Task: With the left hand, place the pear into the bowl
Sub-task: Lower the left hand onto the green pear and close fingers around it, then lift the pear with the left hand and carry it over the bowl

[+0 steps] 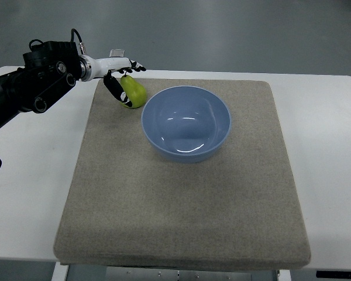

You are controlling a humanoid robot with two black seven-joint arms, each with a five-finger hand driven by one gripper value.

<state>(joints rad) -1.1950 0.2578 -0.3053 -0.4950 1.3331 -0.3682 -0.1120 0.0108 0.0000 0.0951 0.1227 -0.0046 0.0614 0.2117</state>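
Observation:
A yellow-green pear point(134, 92) is at the far left of the beige mat point(181, 193), just left of the empty blue bowl point(186, 123). My left hand point(120, 79) reaches in from the upper left and is open around the pear: the thumb lies against its left side and the other fingers curl over its top. Whether the pear rests on the mat or hangs just above it I cannot tell. The bowl's rim is a short gap to the right of the pear. The right arm does not show.
The mat covers most of a white table point(327, 152). Grey floor lies beyond the table's far edge. My black left forearm point(29, 88) crosses the table's upper-left corner.

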